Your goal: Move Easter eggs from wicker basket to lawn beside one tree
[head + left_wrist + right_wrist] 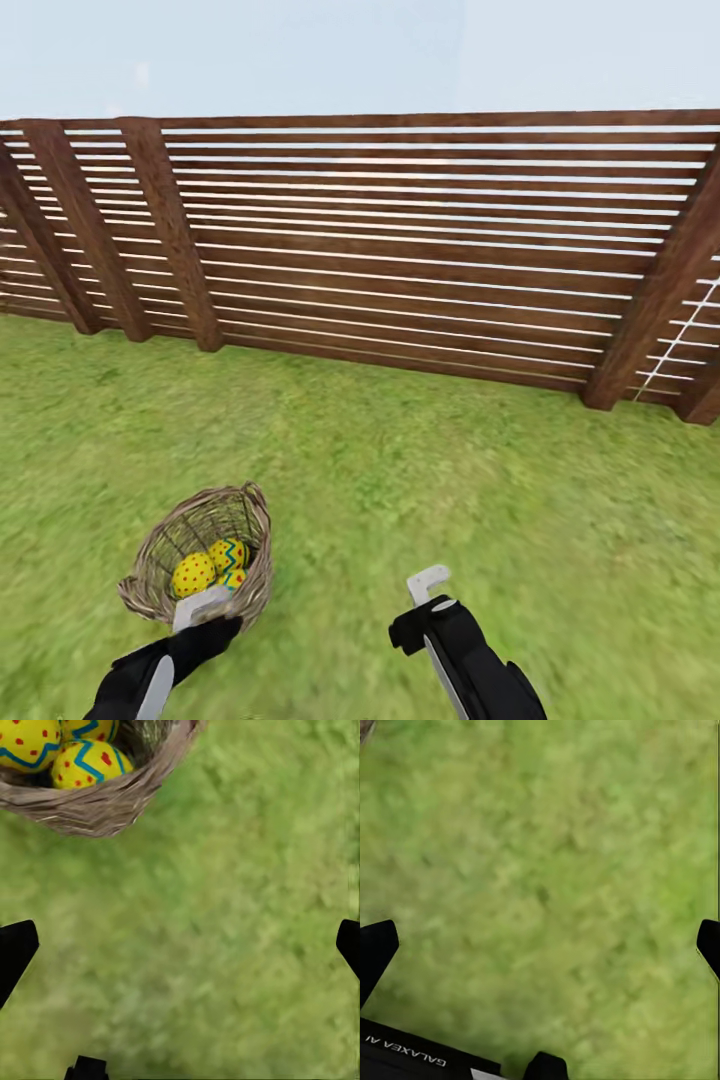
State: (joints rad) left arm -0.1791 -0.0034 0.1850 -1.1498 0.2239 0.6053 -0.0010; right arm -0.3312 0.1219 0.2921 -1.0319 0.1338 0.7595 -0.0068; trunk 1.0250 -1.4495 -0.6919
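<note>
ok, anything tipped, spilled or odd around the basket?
Only the wicker basket: it leans on the lawn, mouth tilted toward the camera. The Easter eggs are all inside, none spilled. The fence looks intact.

Bright, even daylight covers the whole scene, with no clear direction to it. The sky (300,50) is a pale, washed-out blue. The fence (400,250) bows and leans at the edges of the head view, a wide-lens distortion. The lawn (450,480) shows almost no cast shadows; its grass smears toward the frame's lower corners. In both wrist views the grass is soft and blurred, while the eggs (88,763) look fairly crisp. No glare appears anywhere.
</note>
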